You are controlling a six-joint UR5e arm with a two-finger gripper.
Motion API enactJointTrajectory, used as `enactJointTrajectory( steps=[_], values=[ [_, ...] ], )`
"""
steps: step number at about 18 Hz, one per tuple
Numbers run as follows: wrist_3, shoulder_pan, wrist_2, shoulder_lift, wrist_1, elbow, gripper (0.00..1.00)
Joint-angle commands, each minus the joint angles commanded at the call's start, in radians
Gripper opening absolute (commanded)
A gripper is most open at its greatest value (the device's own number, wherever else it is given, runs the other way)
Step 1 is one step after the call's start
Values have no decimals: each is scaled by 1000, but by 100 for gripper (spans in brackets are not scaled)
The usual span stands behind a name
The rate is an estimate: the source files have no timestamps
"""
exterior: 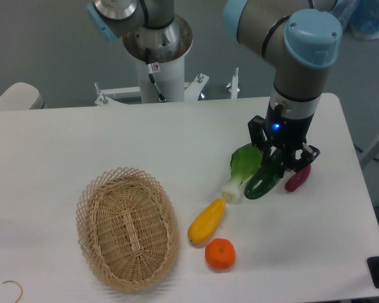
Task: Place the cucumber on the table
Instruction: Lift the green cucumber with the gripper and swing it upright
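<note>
The dark green glossy cucumber [265, 179] hangs at a slant in my jaws over the right of the white table [63, 145], its lower end seen near the bok choy's stalk. My gripper [282, 160] stands over its upper end with black fingers [258, 136] on either side of it. The jaws look closed around the cucumber's upper part. The cucumber hangs well above the tabletop.
A green-and-white bok choy [242, 169] lies just left of the cucumber. A small purple eggplant [298, 178] lies just right of it. A yellow vegetable [206, 221] and an orange [220, 254] sit in front. A wicker basket [127, 228] stands at the front left.
</note>
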Motion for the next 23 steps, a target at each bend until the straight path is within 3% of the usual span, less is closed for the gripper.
enactJointTrajectory(
  steps=[12,19,23],
  values=[
    [-21,-17,2,-5,45,-29,25],
    [-110,-55,8,-32,144,-38,25],
    [-172,-78,8,-55,279,-77,26]
  ],
)
